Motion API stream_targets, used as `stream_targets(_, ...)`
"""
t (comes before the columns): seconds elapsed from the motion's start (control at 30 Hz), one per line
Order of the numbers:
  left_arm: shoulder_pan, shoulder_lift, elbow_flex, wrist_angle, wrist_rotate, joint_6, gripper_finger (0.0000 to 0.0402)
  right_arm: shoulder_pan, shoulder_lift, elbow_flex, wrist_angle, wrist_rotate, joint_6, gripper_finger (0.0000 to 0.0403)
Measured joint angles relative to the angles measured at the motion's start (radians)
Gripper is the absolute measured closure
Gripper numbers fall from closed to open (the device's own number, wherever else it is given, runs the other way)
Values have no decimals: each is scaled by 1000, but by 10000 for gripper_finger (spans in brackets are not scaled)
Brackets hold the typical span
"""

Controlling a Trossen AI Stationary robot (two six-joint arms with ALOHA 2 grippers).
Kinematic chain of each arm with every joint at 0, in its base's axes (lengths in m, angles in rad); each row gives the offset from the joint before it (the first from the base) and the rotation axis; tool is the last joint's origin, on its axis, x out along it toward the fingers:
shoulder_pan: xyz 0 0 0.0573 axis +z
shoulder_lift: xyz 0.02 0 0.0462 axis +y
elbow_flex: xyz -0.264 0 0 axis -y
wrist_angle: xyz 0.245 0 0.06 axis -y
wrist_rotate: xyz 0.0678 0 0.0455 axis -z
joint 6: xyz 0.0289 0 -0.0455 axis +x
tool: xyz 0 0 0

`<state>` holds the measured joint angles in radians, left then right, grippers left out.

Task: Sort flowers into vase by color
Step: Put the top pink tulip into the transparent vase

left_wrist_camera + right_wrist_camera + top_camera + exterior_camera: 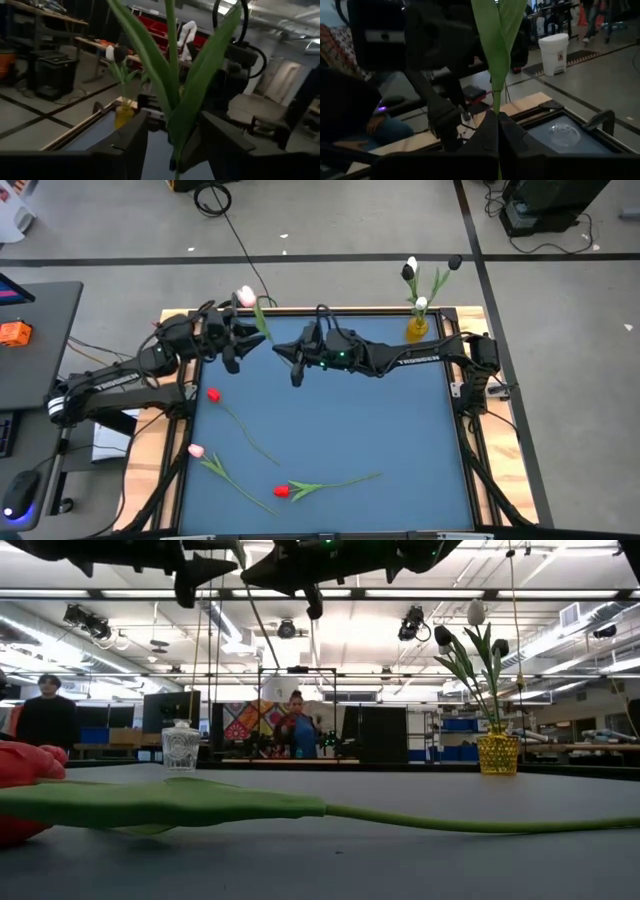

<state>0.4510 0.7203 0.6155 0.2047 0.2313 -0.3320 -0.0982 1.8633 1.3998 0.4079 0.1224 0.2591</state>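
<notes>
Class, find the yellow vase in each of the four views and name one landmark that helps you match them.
High view: yellow vase at the table's far edge, right of centre.
Low view: yellow vase at right, holding white and black flowers.
Left wrist view: yellow vase left of centre, blurred, past the fingers.
Right wrist view: not in it.
Shared landmark: the blue table top.

The worktop [400, 430] has a dark blue surface. Three flowers lie at its lower left: two red tulips [213, 394] [282, 492] and a pink tulip [196, 451]. A yellow vase [417, 329] stands at upper right.
</notes>
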Motion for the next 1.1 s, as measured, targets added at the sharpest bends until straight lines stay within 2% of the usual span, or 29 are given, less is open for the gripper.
stream_targets(0.27, 12, 60, 0, 93, 93, -50, 279, 11, 0, 0, -16, -22, -27, 403)
stream_targets(0.4, 12, 59, 0, 95, 100, -29, 340, 12, 0, 0, -21, -43, -13, 391)
stream_targets(0.5, 12, 51, 0, 91, 105, 9, 387, 6, -4, 0, -58, -50, 28, 362)
stream_targets(0.67, 12, 25, 0, 63, 109, 37, 388, -15, -60, 0, -154, -74, 35, 314)
stream_targets(0.9, 13, -49, 1, -124, 121, 82, 392, -54, -230, -9, -404, -67, -26, 311)
stream_targets(1.0, 13, -68, 1, -186, 120, 86, 392, -74, -336, -97, -403, -68, -31, 318)
stream_targets(1.1, 13, -77, 1, -202, 115, 92, 392, -95, -465, -260, -351, -72, 7, 323)
